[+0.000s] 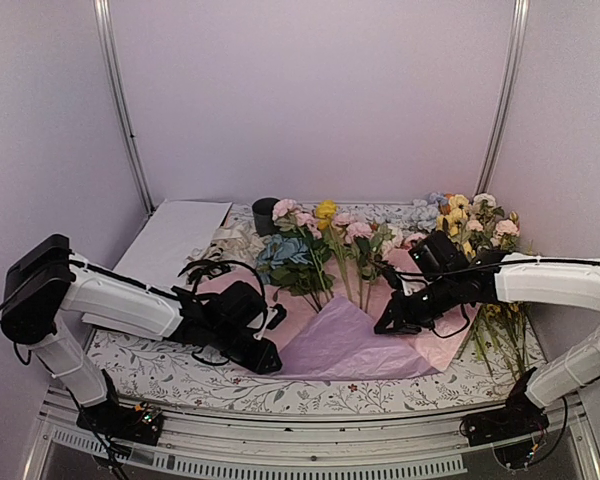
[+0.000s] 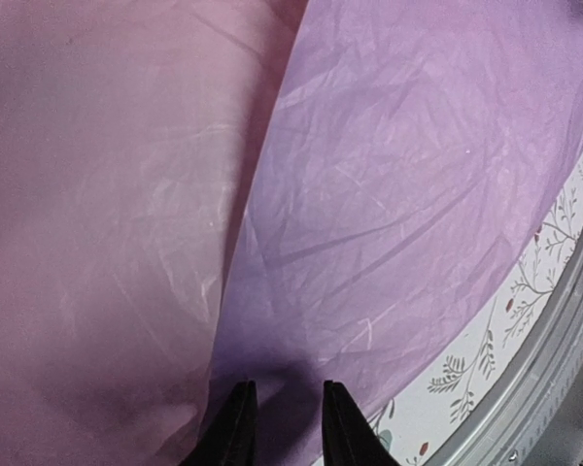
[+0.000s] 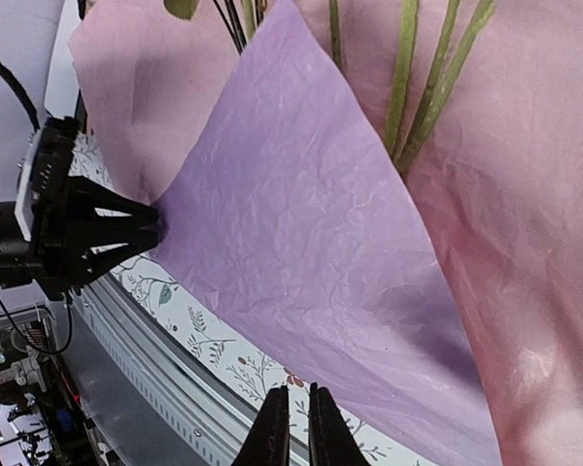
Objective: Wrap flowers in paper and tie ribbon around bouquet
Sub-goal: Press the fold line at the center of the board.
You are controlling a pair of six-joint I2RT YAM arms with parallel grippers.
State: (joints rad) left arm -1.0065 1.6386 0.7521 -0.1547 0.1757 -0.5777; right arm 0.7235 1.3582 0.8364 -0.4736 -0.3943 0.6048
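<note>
Two arms reach in over the bench (image 1: 180, 378) in the view from above. The paper (image 1: 345, 345) lies near the front edge, with a lilac flap on top and pink under it. The flowers (image 1: 315, 250) lie on its far part, with blooms to the back wall and stems pointing at the arms. The left pincer (image 1: 265, 357) is at the paper's left corner. The right pincer (image 1: 389, 322) is above the paper's right side.

From the left wrist, the two black tips stand a little apart. The lilac paper shows between them, so I think this pincer has no hold of the paper.

From the right wrist, the right pincer's tips are almost closed. Only a thin slit shows, and nothing is in it. The green stems (image 3: 403, 87) lie on the pink layer (image 3: 525, 243), and their ends go out of sight at the flap's edge.

The step looks like folding the lilac flap over the stems. To do it well, the left pincer should take tight hold and lift only a little. It should go across slowly so the thin paper does not rip. The right pincer could press the stems down so the flowers do not slide.
</note>
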